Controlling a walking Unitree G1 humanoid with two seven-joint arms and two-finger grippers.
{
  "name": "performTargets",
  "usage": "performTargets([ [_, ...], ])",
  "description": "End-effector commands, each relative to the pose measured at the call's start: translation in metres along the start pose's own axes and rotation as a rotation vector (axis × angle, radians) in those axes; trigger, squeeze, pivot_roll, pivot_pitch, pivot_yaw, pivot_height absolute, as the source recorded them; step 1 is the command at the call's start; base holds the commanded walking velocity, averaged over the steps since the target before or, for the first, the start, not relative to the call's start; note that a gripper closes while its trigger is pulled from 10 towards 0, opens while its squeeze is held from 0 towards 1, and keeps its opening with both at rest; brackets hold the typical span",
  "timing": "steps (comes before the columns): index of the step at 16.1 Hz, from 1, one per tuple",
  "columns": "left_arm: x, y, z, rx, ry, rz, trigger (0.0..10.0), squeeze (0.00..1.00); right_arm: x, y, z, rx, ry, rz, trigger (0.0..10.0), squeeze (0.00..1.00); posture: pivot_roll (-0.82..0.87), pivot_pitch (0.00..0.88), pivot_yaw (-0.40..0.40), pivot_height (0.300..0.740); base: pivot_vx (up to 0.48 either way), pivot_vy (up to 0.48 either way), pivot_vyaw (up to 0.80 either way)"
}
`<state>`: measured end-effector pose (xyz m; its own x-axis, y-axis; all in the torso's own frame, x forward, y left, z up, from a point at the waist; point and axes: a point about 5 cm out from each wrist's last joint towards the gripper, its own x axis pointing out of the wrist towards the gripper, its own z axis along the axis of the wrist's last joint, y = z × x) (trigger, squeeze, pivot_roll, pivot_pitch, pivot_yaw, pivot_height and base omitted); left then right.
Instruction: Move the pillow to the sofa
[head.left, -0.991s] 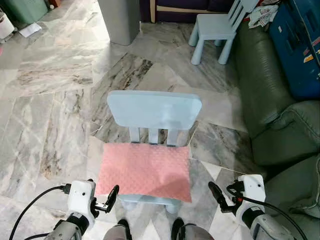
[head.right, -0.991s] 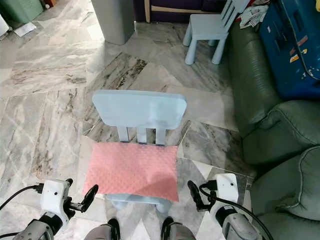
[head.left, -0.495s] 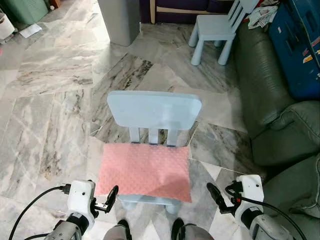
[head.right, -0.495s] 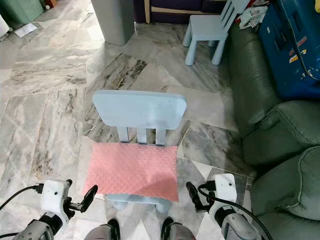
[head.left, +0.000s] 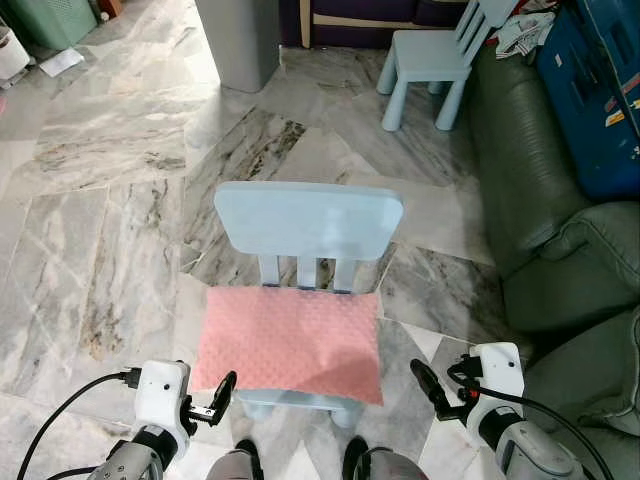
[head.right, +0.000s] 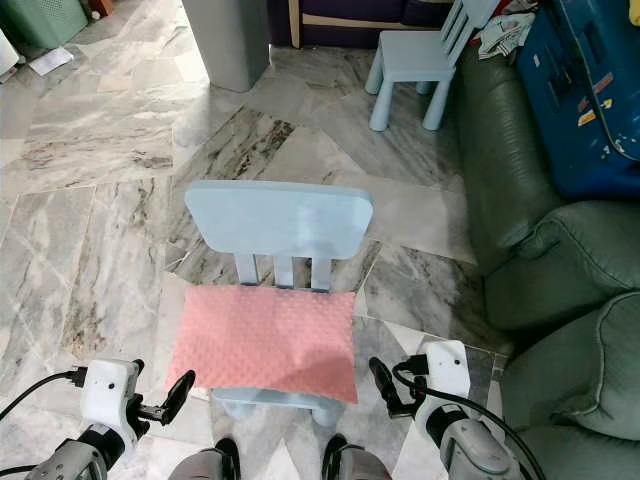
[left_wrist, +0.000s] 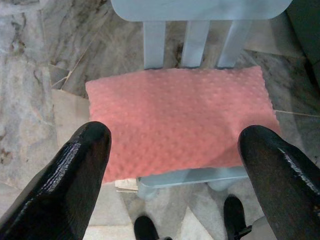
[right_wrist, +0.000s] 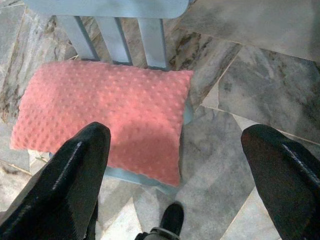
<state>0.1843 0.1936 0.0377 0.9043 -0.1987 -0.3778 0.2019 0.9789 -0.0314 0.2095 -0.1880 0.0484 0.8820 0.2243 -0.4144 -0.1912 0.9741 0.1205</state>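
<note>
Directly ahead of both grippers, the pink pillow (head.left: 290, 341) lies flat on a small blue chair (head.left: 308, 225). Left gripper (left_wrist: 172, 167) and right gripper (right_wrist: 177, 172) hover with fingers spread, holding nothing, and the green sofa (head.left: 545, 230) sits beyond the right one.

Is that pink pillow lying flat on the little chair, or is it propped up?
Flat. The pink pillow lies spread across the seat of the blue chair, covering it, below the upright backrest.
</note>
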Motion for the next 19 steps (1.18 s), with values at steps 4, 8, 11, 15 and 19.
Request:
performTargets([
  [4, -0.0040, 0.0030, -0.0029, 0.001, 0.020, 0.014, 10.0, 0.00, -0.0034, 0.0018, -0.0031, 0.005, 0.013, 0.006, 10.0, 0.00, 0.00, 0.277, -0.015, 0.713, 0.000, 0.000, 0.00],
  [8, -0.0041, 0.0022, -0.0027, 0.002, 0.023, 0.014, 10.0, 0.00, -0.0036, 0.0015, -0.0029, 0.004, 0.014, 0.007, 10.0, 0.00, 0.00, 0.281, -0.015, 0.681, 0.000, 0.000, 0.00],
  [11, -0.0041, 0.0020, -0.0029, 0.002, 0.025, 0.015, 10.0, 0.00, -0.0032, 0.0017, -0.0028, 0.005, 0.015, 0.007, 10.0, 0.00, 0.00, 0.284, -0.016, 0.644, 0.000, 0.000, 0.00],
  [15, -0.0038, 0.0018, -0.0036, 0.001, 0.029, 0.016, 10.0, 0.00, -0.0028, 0.0005, -0.0039, 0.000, 0.019, 0.006, 10.0, 0.00, 0.00, 0.284, -0.018, 0.598, 0.000, 0.000, 0.00],
  [19, -0.0039, 0.0018, -0.0033, 0.000, 0.028, 0.017, 10.0, 0.00, -0.0019, 0.0006, -0.0038, -0.001, 0.018, 0.006, 10.0, 0.00, 0.00, 0.285, -0.017, 0.557, 0.000, 0.000, 0.00],
])
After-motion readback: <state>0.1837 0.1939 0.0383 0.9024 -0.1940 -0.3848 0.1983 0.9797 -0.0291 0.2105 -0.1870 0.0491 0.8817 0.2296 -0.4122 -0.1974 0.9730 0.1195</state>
